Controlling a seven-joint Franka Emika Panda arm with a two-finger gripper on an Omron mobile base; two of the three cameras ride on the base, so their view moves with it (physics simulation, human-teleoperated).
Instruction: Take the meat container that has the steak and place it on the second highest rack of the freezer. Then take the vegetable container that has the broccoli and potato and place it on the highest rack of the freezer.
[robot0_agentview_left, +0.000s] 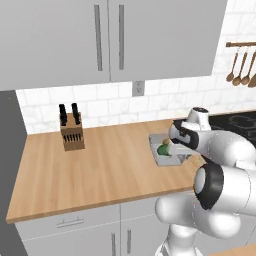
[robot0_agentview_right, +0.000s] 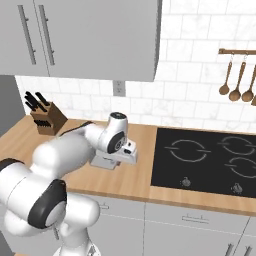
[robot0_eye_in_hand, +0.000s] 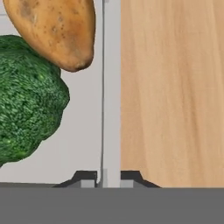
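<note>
The vegetable container (robot0_agentview_left: 161, 159) is a shallow grey tray on the wooden counter, holding the green broccoli (robot0_agentview_left: 163, 149) and the tan potato (robot0_agentview_left: 166, 142). In the hand view the broccoli (robot0_eye_in_hand: 26, 100) and potato (robot0_eye_in_hand: 57, 30) lie left of the container's thin grey side wall (robot0_eye_in_hand: 112, 87). My gripper (robot0_eye_in_hand: 108, 179) is shut on that wall, one fingertip inside the tray and one outside over the counter. From the right base view my hand covers most of the container (robot0_agentview_right: 101, 162). The meat container with the steak and the freezer with its racks are out of view.
A knife block (robot0_agentview_left: 71, 131) stands at the back left of the counter (robot0_agentview_left: 100, 170). A black cooktop (robot0_agentview_right: 205, 160) lies right of the container. Wooden spoons (robot0_agentview_right: 235, 80) hang on the wall above it. Grey wall cabinets (robot0_agentview_left: 100, 40) hang overhead. A tall grey panel (robot0_agentview_left: 10, 150) closes the counter's left end.
</note>
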